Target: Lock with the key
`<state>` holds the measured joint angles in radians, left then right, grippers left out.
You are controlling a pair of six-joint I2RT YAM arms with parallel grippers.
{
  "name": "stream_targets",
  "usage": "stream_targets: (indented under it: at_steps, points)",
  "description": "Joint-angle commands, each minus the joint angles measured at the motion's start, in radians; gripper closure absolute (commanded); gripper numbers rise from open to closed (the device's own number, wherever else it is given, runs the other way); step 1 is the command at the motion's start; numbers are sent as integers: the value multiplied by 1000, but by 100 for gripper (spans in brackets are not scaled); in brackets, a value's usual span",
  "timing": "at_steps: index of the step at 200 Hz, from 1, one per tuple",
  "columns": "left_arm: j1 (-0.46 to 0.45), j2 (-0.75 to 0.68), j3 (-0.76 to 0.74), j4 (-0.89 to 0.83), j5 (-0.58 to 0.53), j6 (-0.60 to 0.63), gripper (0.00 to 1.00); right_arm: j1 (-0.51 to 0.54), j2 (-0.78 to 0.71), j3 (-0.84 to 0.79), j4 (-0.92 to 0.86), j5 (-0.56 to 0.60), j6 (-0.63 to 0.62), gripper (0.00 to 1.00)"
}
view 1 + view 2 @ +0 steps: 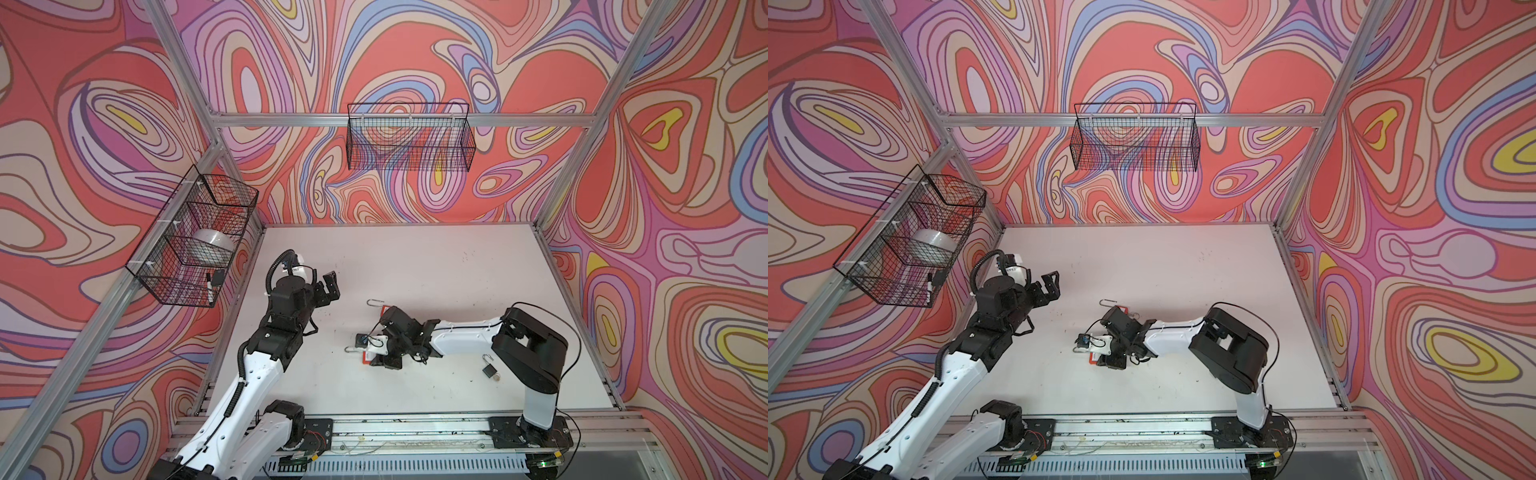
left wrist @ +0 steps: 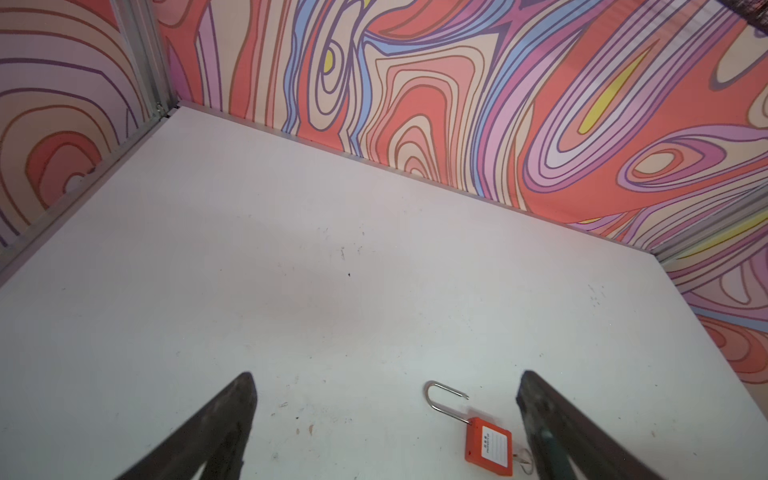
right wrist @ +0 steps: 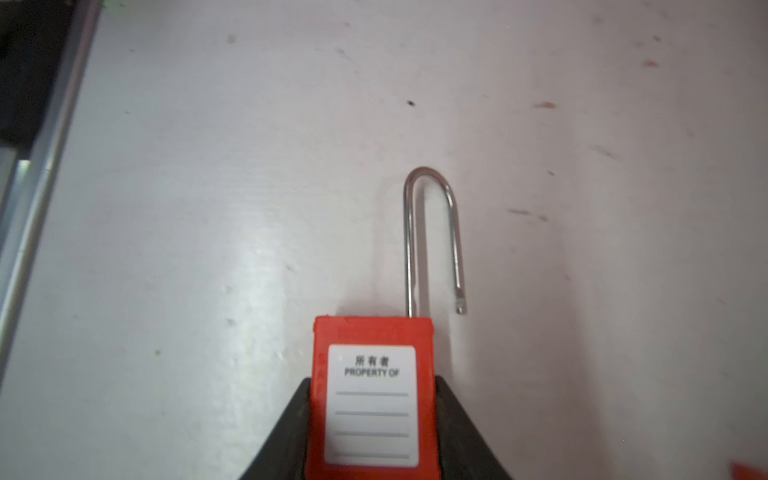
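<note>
My right gripper (image 3: 374,380) is shut on the body of a red padlock (image 3: 372,399) with a white "PROPERTY OF" label. The padlock lies flat on the white table, and the free end of its steel shackle (image 3: 432,232) is out of the body. In both top views this padlock (image 1: 367,358) (image 1: 1093,358) sits mid-table under the right gripper (image 1: 370,356). A second red padlock (image 2: 488,446) (image 1: 385,309) lies just behind it, shackle open. A key (image 2: 519,456) on a ring sticks out of its bottom, partly hidden. My left gripper (image 2: 386,376) (image 1: 332,286) hovers open to the left, holding nothing.
A small black padlock (image 1: 490,368) with an open shackle lies by the right arm's elbow. A wire basket (image 1: 409,137) hangs on the back wall. Another wire basket (image 1: 195,237) on the left wall holds a white roll and a marker. Patterned walls close in the table.
</note>
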<state>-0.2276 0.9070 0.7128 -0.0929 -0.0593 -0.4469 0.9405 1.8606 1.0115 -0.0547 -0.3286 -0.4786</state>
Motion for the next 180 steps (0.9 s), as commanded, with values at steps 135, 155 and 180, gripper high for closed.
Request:
stream_targets:
  at_steps: [135, 155, 180]
  points:
    - [-59, 385, -66, 490, 631, -339, 27, -275, -208, -128, 416, -53, 416, 66]
    - [-81, 433, -58, 524, 666, -359, 29, -275, -210, -122, 423, -53, 416, 66]
    - [-112, 489, -52, 596, 708, -397, 33, -275, -207, -111, 434, -60, 409, 66]
